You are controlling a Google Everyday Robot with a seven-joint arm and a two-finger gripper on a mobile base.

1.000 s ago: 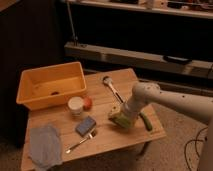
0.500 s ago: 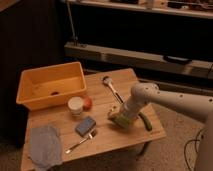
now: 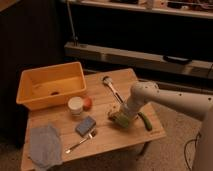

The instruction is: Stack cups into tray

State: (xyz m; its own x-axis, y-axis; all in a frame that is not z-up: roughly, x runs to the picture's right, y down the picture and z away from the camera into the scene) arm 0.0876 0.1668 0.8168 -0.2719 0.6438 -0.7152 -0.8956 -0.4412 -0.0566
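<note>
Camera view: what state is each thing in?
Tray: upright, no cup inside.
White cup: upright on table, beside tray.
Green part: on gripper, above table.
Gripper: open, above table.
Sponge: lying flat on table.
Fork: lying beside sponge.

orange tray (image 3: 47, 101), gripper (image 3: 122, 117) over table

Count on tabletop (image 3: 107, 145): 1 cup, i.e. white cup (image 3: 76, 105). 1 tray (image 3: 30, 98), back-left corner. 1 sponge (image 3: 85, 125), 1 fork (image 3: 80, 143), 1 grey cloth (image 3: 45, 146), 1 long-handled utensil (image 3: 113, 91), 1 small orange object (image 3: 88, 103), 1 green oblong item (image 3: 145, 121). 1 end effector (image 3: 123, 116), jaws wide, above the table, left of the green oblong item.
</note>
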